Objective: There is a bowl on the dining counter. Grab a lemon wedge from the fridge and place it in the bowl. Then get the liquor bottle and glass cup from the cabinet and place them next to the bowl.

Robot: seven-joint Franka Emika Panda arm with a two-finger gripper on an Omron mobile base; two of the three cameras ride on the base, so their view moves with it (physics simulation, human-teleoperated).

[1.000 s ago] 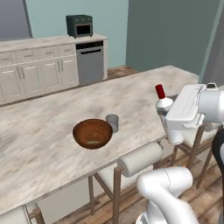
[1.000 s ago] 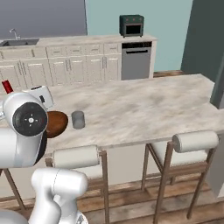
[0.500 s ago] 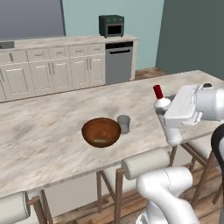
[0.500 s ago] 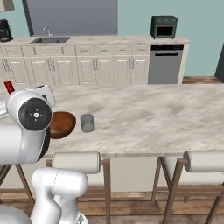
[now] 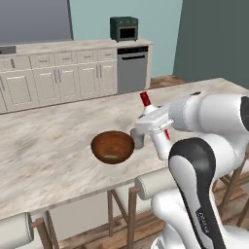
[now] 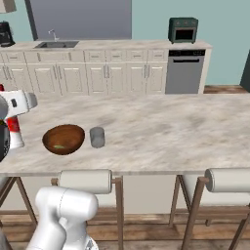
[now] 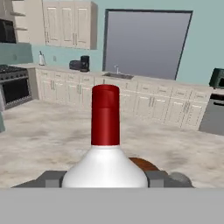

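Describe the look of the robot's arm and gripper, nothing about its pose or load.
The arm has glossy white rounded shells with black bands at the joints and small grey lettering low on the black part. The gripper has a boxy white body; its fingertips are small grey blocks. No cables visible.

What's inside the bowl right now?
The bowl on the dining counter holds a small pale yellow-green piece at the bottom, likely the lemon wedge. The near rim hides part of the inside.

Liquor bottle upright between fingers; glass cup beside wooden bowl.
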